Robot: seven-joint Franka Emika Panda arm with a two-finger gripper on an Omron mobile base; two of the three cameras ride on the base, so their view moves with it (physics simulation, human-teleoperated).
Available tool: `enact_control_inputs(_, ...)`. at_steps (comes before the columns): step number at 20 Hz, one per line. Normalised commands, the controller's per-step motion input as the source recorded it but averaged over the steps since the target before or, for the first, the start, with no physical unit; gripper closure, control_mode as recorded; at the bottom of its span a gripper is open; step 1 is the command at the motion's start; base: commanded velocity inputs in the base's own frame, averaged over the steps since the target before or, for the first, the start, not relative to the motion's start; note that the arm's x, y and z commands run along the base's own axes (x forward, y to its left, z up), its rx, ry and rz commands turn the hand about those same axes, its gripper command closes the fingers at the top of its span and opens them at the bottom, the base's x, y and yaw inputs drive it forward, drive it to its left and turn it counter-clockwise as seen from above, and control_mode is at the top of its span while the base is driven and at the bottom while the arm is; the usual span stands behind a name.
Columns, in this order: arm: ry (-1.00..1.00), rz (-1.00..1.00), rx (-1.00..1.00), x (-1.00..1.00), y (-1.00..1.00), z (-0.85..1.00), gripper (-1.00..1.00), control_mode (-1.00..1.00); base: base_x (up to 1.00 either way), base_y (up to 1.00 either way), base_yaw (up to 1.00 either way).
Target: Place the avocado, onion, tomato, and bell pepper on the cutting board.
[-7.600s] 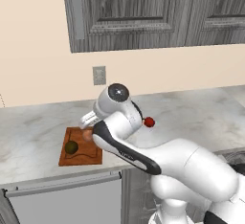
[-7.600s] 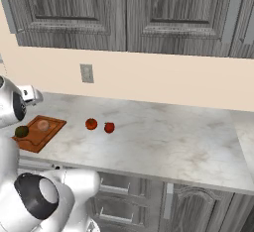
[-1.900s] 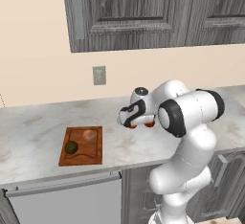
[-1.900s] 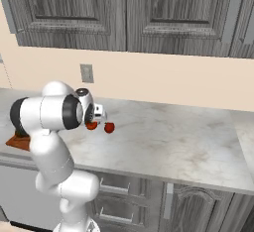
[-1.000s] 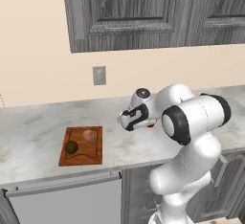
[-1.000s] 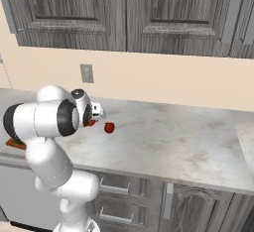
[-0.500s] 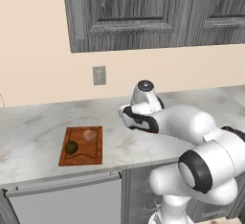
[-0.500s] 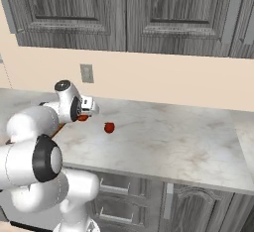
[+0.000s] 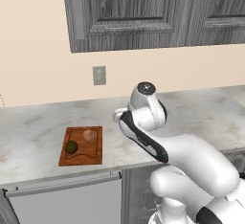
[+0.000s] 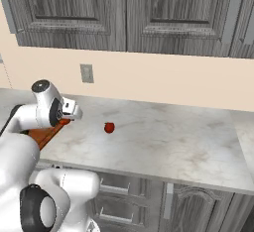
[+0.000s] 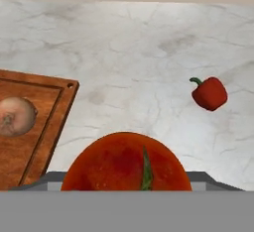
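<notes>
The tomato [image 11: 126, 160] looms large and close at the bottom of the hand view, with my gripper [image 11: 128, 180] shut on it above the counter. In the right base view the gripper [image 10: 72, 111] hangs at the right edge of the cutting board [image 10: 47, 132]. On the cutting board [image 9: 82, 157] lie the dark green avocado [image 9: 71, 147] and the pale onion [image 9: 88, 135]. The onion [image 11: 15, 116] also rests on the board [image 11: 42, 127] at the left of the hand view. The red bell pepper [image 10: 109, 127] lies alone on the marble counter, right of the gripper, and is also seen from the hand as the pepper [image 11: 210, 93].
The marble counter [image 10: 168, 142] runs wide to the right of the bell pepper. A wall outlet [image 9: 99, 75] sits above the counter, under dark wooden cabinets [image 9: 143, 12]. My own arm [image 9: 143, 122] hides the counter right of the board in the left base view.
The arm has swung left from where the tomato and pepper lay, carrying the tomato toward the board. The bell pepper stays where it was.
</notes>
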Motion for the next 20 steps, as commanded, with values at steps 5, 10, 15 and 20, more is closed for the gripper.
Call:
enact_control_inputs(5,0.0,0.0,0.02,-0.62,0.65,0.22,1.0,-1.0,0.0,0.0,0.0)
enact_control_inputs(10,0.0,0.0,0.0,-0.23,0.69,0.08,1.0,-1.0,0.0,0.0,0.0)
enact_control_inputs(15,0.0,0.0,0.0,0.03,0.58,0.0,1.0,-1.0,0.0,0.0,0.0)
enact_control_inputs(20,0.09,0.0,0.05,0.15,0.48,0.0,1.0,-1.0,0.0,0.0,0.0)
